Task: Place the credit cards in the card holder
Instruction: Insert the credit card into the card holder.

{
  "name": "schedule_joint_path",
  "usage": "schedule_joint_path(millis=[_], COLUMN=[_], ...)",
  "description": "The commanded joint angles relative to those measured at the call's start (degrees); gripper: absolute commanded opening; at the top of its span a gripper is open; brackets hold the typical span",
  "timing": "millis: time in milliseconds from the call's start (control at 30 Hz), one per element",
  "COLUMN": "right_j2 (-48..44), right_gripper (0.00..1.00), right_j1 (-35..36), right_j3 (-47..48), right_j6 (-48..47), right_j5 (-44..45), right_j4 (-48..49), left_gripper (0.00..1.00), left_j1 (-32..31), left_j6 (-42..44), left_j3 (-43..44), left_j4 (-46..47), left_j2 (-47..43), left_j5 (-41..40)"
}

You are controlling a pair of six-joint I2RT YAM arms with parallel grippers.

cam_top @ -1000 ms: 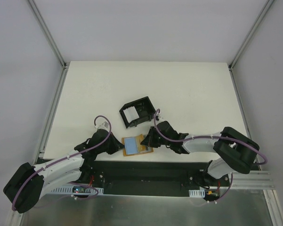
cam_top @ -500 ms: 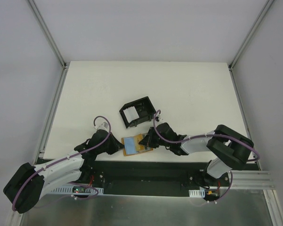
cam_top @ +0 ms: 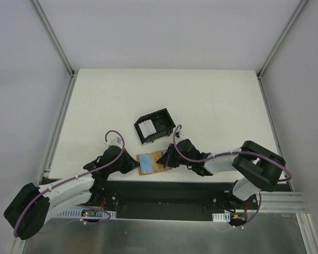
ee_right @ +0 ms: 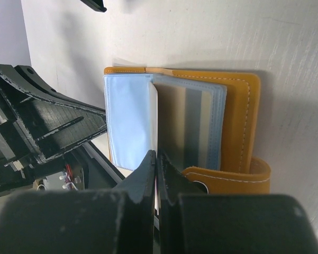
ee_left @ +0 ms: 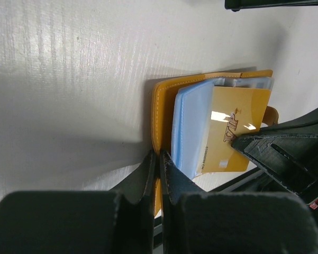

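The tan-orange folding wallet (cam_top: 150,163) lies open near the table's front edge, its light blue sleeves (ee_left: 193,127) fanned up. My left gripper (cam_top: 133,163) is shut on the wallet's left cover edge (ee_left: 159,154). A tan-orange credit card (ee_left: 237,124) sticks partly out of the sleeves. My right gripper (cam_top: 166,159) is shut on that card, which shows edge-on in the right wrist view (ee_right: 156,154). The wallet's cover and strap (ee_right: 242,127) lie to the right of the fingers. The black card holder (cam_top: 166,119) with its white ridged insert stands open-topped just behind the wallet.
The table's front edge and the black base rail (cam_top: 159,193) lie on the near side of both grippers. The two grippers face each other closely across the wallet; the left gripper's fingers (ee_right: 53,124) show in the right wrist view. Side rails (cam_top: 61,132) border the white table.
My right gripper has stayed at the open wallet, shut on the card. The wallet's sleeves have lifted. My left gripper has kept its hold on the cover.
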Motion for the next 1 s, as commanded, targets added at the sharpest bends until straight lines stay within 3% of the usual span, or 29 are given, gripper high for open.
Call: schedule_joint_path(millis=[0, 333, 767, 967], right_j2=[1.62, 2.07, 8.04, 3.84], right_gripper=[0.0, 0.0, 0.02, 0.2], right_j1=[0.78, 0.78, 3.14, 3.15], right_j3=[-0.18, -2.38, 2.89, 2.72], right_j6=[0.54, 2.48, 4.32, 1.61], right_j5=[-2.48, -2.83, -2.39, 1.56], right_j4=[-0.11, 3.33, 5.88, -0.43], left_gripper=[0.0, 0.0, 0.0, 0.0], left_j1=[0.55, 0.55, 0.55, 0.55], left_j6=[1.06, 1.23, 0.79, 0.71], left_j3=[-1.03, -0.68, -0.77, -1.03], left_j4=[-1.7, -1.7, -1.18, -1.26], left_j2=[0.86, 1.65, 1.74, 1.39], left_j5=[-2.03, -1.95, -1.68, -1.59])
